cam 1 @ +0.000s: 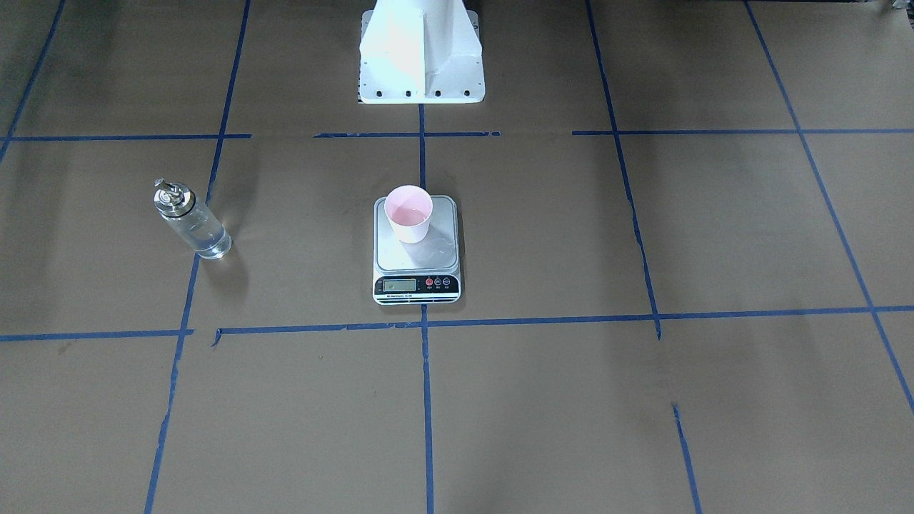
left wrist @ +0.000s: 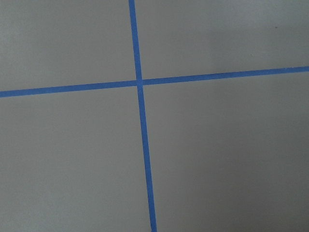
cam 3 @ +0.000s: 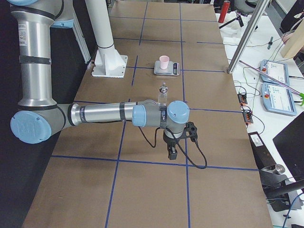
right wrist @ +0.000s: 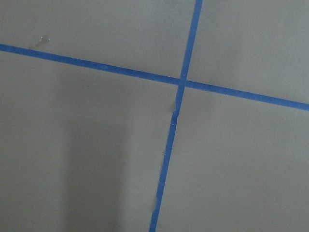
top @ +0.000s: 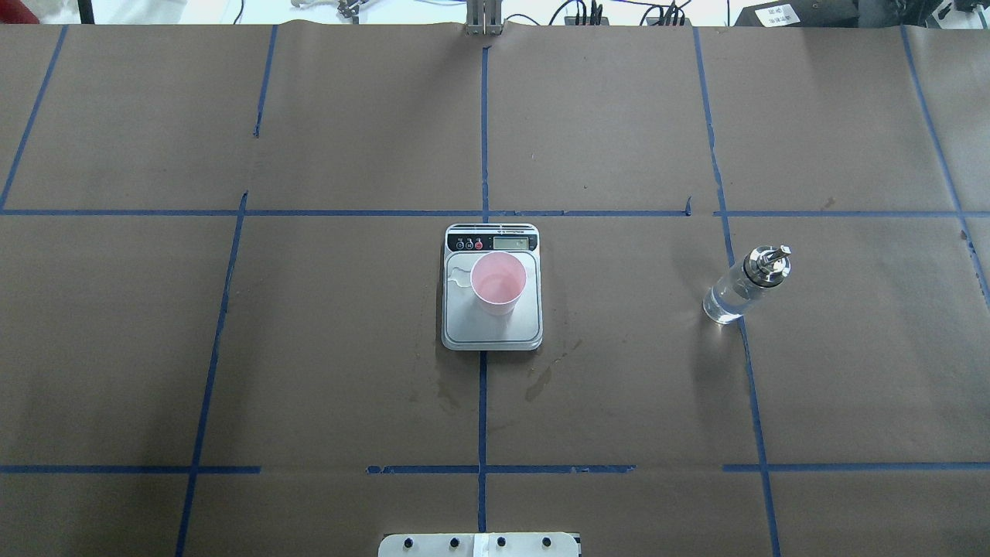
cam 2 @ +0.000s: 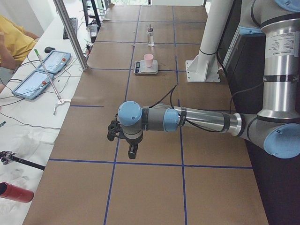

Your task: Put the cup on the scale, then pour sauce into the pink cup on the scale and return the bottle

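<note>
Only the two end-of-table views catch my fingers. My left fingers [cam 2: 133, 151] hang pointing down over the brown-papered worktop [cam 2: 154, 187] at one end, and my right fingers [cam 3: 172, 152] do the same at the other. From those views I cannot tell whether either pair is clenched or released. My wrist cameras show only paper and a crossing of blue tape [left wrist: 139, 82]. The overhead and front views show no arm at all.

The cup [cam 1: 408, 214] stands upright on the scale [cam 1: 437, 255] at mid-worktop, near the platform's middle, well apart from both pairs of fingers. The bottle [cam 1: 191, 221] stands upright on a tape line on my right side, well apart from the scale and nearer my right fingers, though untouched by them. Clear sauce [cam 1: 211, 241] shows through its glass.

In the right-end view my forearm hides the bottle's foot. The display is too small to read. Overhead, a glossy patch [top: 462, 275] lies beside the cup and dark stains [top: 541, 381] mark the paper near the scale. I cannot make out what the cup holds.
</note>
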